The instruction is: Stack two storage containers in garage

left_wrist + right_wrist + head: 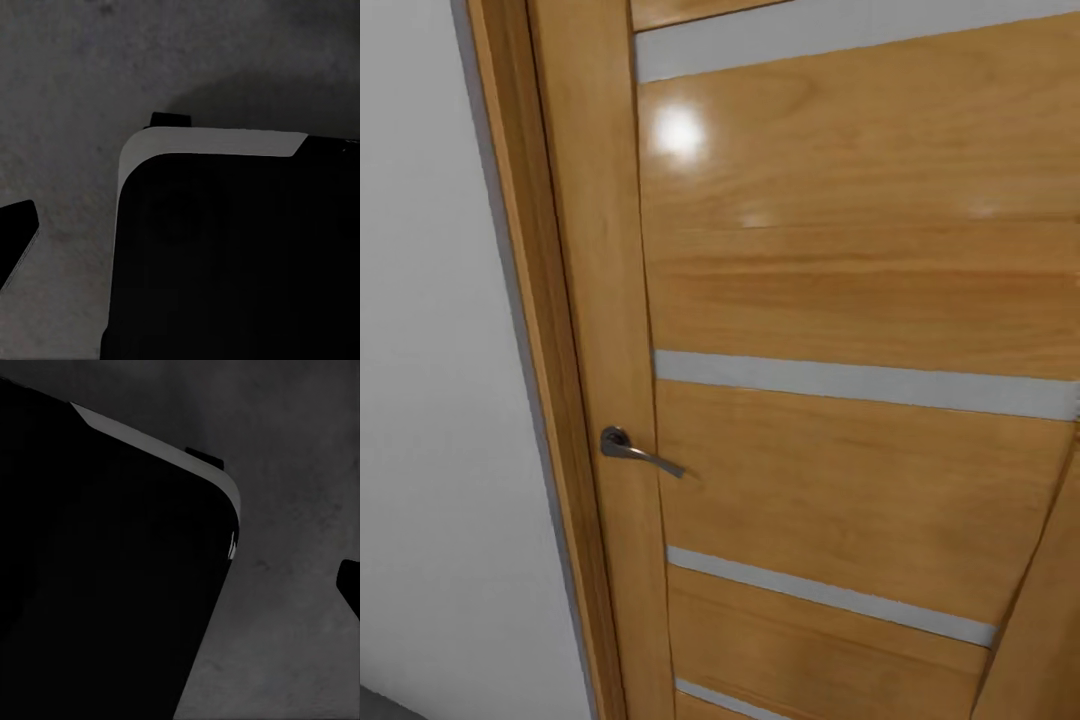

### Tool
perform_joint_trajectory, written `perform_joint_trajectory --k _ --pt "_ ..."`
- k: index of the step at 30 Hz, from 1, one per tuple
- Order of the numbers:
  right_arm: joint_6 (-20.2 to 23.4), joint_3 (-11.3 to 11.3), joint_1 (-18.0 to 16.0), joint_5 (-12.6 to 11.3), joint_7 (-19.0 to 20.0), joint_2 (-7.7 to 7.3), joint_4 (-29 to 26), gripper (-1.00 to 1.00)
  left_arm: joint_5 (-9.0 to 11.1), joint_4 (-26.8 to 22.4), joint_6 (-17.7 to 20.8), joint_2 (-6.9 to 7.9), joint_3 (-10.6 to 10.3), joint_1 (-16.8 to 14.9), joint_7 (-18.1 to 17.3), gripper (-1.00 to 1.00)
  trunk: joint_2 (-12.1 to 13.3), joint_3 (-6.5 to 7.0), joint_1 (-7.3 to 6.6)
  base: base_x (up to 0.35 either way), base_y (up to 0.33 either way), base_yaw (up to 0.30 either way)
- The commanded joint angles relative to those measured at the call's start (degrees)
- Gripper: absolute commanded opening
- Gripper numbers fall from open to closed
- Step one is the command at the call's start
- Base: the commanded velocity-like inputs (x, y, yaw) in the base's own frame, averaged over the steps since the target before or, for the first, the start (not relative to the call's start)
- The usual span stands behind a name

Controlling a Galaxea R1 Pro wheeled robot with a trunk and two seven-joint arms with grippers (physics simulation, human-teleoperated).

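From the head camera, a wood-panelled door (840, 300) stands close up, glossy honey-brown with pale grey strips across it. Its grey metal handle (635, 448) sits on the door's left edge, lever pointing toward the middle of the door. Left of the door runs the wooden frame (535, 300), and beyond the frame a plain white-grey wall (430, 350). At the foot of that wall a sliver of dark floor (380, 706) shows.

In the left wrist view, mottled dark grey concrete floor (67, 90) lies below. Over it sits the robot's black base (240, 262), with a pale grey band along its rounded corner and a small black tab just past that corner. Away from the base, one dark finger (16, 232) pokes in at the picture's edge; how far the left gripper is spread, or whether it holds anything, I cannot tell.

In the right wrist view, the same concrete (300, 472) and the black base (105, 585) with its grey edge. A dark tip (350, 581) sits at the picture's edge, well apart from the base; the right gripper's opening cannot be judged either.
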Motion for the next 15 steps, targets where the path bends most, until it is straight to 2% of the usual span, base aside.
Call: perform_joint_trajectory --k 1,15 --pt "-0.31 0.49 -0.04 -0.59 0.03 0.01 0.11 1.00 0.57 0.01 -0.15 0.00 0.01 -0.01 -0.01 1.00 -0.03 -0.05 0.01 0.033 0.021 -0.242" --pt "-0.31 0.49 -0.08 -0.59 0.03 0.01 0.11 1.00 0.59 0.01 -0.17 0.08 0.01 -0.01 0.00 1.00 -0.03 -0.05 0.01 0.006 0.003 -0.242"
